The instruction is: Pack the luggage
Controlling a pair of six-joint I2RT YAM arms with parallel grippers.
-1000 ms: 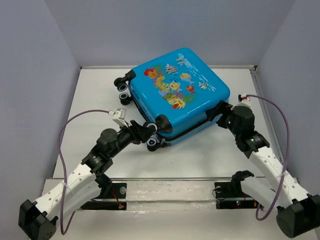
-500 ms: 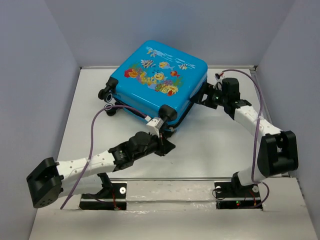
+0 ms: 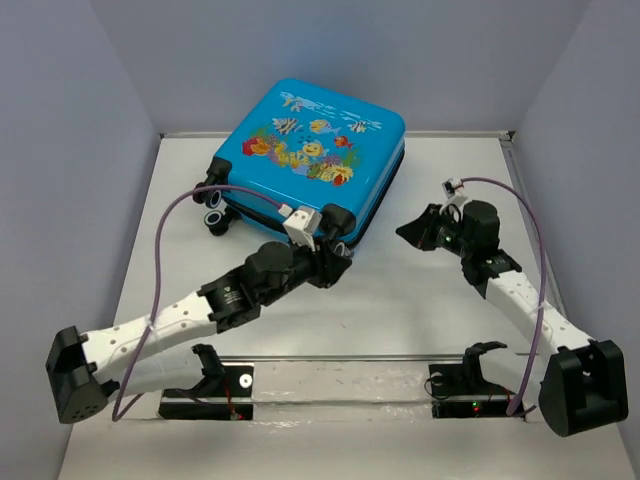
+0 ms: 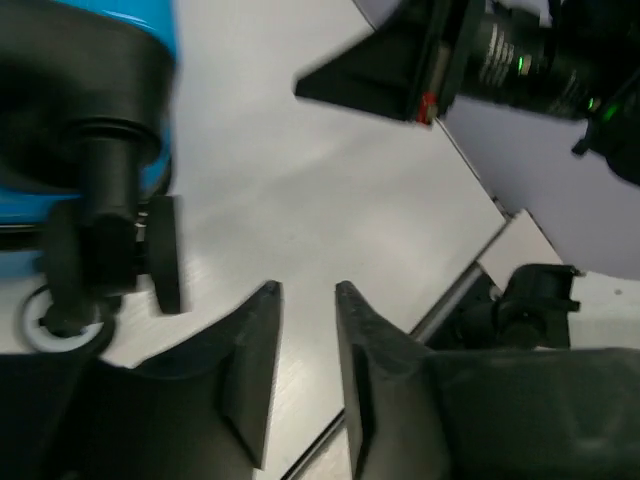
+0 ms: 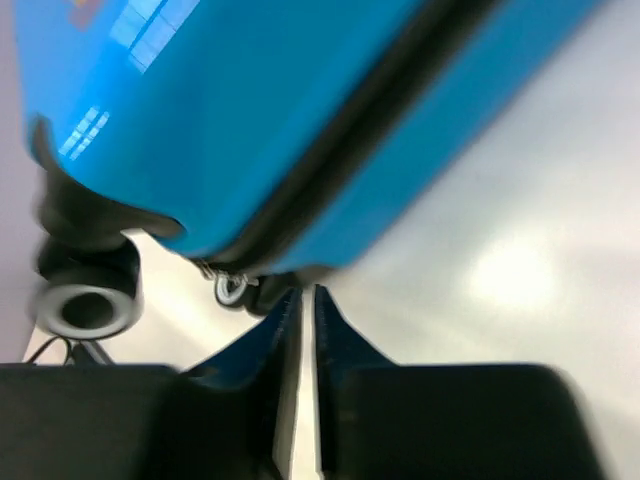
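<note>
- Bright-blue hard shell with a fish print: the luggage (image 3: 315, 140) lies flat and shut on the table (image 3: 420, 320), print side up. It is at the far middle, well beyond both arm bases.
- Its wheeled edge faces near-left. From there its length runs toward the far right, so a black zipper seam (image 5: 360, 130) lies along the near-right side.
- The left gripper (image 3: 335, 266) is the nearer one, just beside the luggage's near corner, where a black caster wheel (image 4: 105, 240) stands. From the left wrist view, that wheel lies ahead and to the left of the fingers (image 4: 255, 370). I cannot tell whether the two are touching.
- The left fingers stand close together with a slim gap between them, and nothing is held in it.
- The right gripper (image 3: 418, 230) sits off the luggage's near-right side, clearly apart from the shell and pointing toward it.
- Its fingers (image 5: 275, 345) are pressed almost together and pinch nothing. In its wrist view the seam runs slantwise just ahead of the tips.
- By my judgement, packing is under way, because the arms have been shifting and turning the shut case into place.
- The seam faces the right gripper, while the left is placed at the wheeled corner, where it could steady the luggage.
</note>
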